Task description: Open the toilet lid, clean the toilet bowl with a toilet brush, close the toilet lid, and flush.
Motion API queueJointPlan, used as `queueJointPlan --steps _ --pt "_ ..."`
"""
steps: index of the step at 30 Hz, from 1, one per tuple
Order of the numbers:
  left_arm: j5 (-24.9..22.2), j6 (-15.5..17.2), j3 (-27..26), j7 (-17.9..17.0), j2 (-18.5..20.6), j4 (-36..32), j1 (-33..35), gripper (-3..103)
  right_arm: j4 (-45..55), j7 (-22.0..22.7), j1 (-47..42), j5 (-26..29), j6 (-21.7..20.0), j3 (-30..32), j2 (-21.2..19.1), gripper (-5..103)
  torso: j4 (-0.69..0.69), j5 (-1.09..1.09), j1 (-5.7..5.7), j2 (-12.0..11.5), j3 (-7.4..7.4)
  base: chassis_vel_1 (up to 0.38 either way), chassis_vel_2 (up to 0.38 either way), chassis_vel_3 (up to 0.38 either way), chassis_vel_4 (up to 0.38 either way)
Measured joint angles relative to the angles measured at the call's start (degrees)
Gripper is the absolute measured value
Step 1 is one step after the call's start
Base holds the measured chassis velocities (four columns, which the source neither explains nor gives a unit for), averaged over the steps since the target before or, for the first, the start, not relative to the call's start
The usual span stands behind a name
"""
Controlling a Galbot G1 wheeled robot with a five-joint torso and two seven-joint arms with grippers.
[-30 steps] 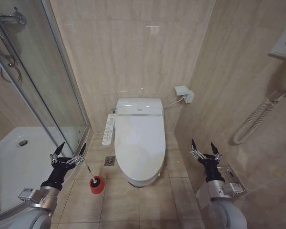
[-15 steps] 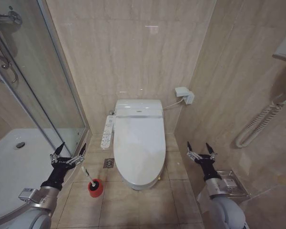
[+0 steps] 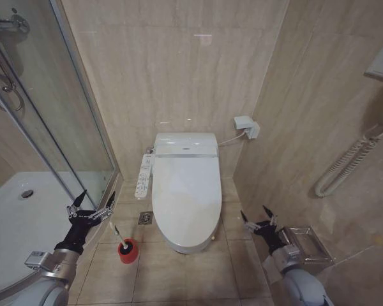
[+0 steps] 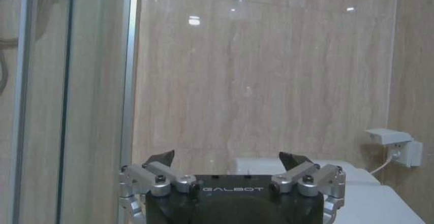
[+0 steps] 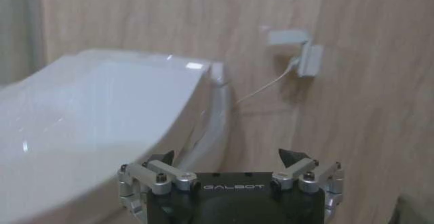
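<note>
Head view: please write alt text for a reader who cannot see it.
A white toilet with its lid shut stands against a beige tiled wall. The open left gripper hangs near the brush in its red holder on the floor, and the open right gripper hangs at the toilet's other side.

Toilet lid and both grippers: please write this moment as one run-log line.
toilet lid: closed | toilet brush: in holder | left gripper: open, beside shower | right gripper: open, right of toilet

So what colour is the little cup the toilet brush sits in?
Red; the holder shows best in the head view.
</note>
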Motion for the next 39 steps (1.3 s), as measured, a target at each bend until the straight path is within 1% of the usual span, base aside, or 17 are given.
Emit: queueJointPlan --steps 3,9,15,23,24,30,31,39 --pt "0.0 0.0 0.0 0.0 0.0 0.0 0.0 100 -1.8 -1.1 0.0 -1.2 0.8 -0.9 -0.3 100 0.00 0.00 0.00 0.0 0.00 0.000 0.000 0.000 0.000" --pt "0.0 0.0 0.0 0.0 0.0 0.0 0.0 100 -6.2 -3.7 0.8 -3.3 3.4 -3.0 0.5 100 0.00 0.00 0.00 0.0 0.00 0.000 0.000 0.000 0.000" --pt "0.0 0.0 0.0 0.0 0.0 0.0 0.0 100 -9.2 -5.4 1.8 -5.0 4.3 -4.8 0.7 100 0.00 0.00 0.00 0.0 0.00 0.000 0.000 0.000 0.000" --pt "0.0 0.0 0.0 0.0 0.0 0.0 0.0 100 -12.4 -6.5 3.1 -5.0 5.6 -7.8 0.3 100 0.00 -0.01 0.00 0.0 0.00 0.000 0.000 0.000 0.000" --pt "0.0 0.0 0.0 0.0 0.0 0.0 0.0 100 -12.9 -6.7 3.3 -5.0 6.0 -8.2 0.3 97 -0.01 -0.01 0.00 0.0 0.00 0.000 0.000 0.000 0.000" --pt "0.0 0.0 0.0 0.0 0.0 0.0 0.0 100 -14.5 -7.7 5.1 -5.0 6.7 -10.6 0.5 97 0.00 -0.01 0.00 0.0 0.00 0.000 0.000 0.000 0.000" --pt "0.0 0.0 0.0 0.0 0.0 0.0 0.0 100 -15.0 -7.8 5.5 -5.0 6.9 -11.1 0.6 96 0.00 -0.01 0.00 0.0 0.00 0.000 0.000 0.000 0.000" --pt "0.0 0.0 0.0 0.0 0.0 0.0 0.0 100 -16.5 -8.8 6.4 -5.0 8.0 -12.8 0.8 96 0.00 0.00 0.00 0.0 0.00 0.000 0.000 0.000 0.000"
